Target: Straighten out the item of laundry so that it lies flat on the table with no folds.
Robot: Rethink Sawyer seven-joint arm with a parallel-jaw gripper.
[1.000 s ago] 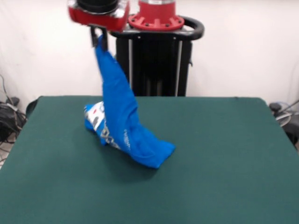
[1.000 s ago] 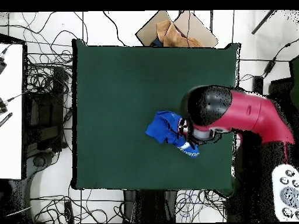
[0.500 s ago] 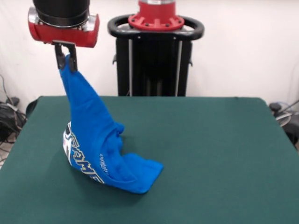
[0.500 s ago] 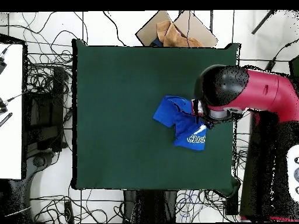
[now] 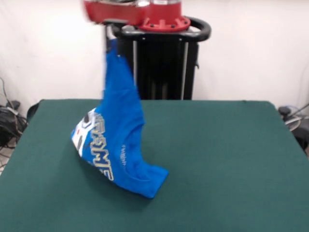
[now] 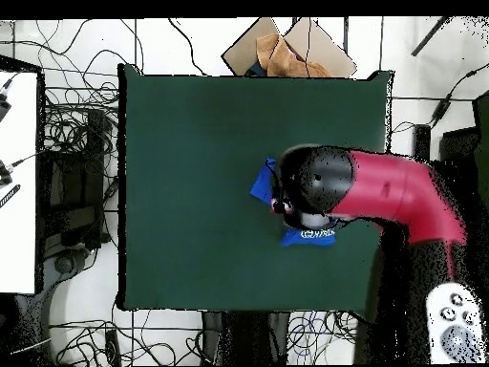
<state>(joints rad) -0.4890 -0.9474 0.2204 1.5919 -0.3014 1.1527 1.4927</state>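
The bright blue T-shirt (image 5: pixel 118 140) hangs from my gripper (image 5: pixel 112 41), which is shut on its top edge high above the green table (image 5: pixel 231 159). The cloth drapes down in folds; its lower end rests on the table, and white-yellow lettering shows on the left side. In the overhead view the red arm (image 6: pixel 382 191) covers most of the shirt (image 6: pixel 263 183); only blue edges stick out, and part of the gripper shows.
The black pedestal (image 5: pixel 161 63) stands behind the table's far edge. Cables (image 6: pixel 76 143) and a white surface (image 6: pixel 19 182) lie beside the table in the overhead view, and cardboard (image 6: pixel 287 53) lies beyond one edge.
My gripper has shifted slightly toward the picture's middle at about the same height, carrying the shirt's top with it. The shirt's lower end stays on the table.
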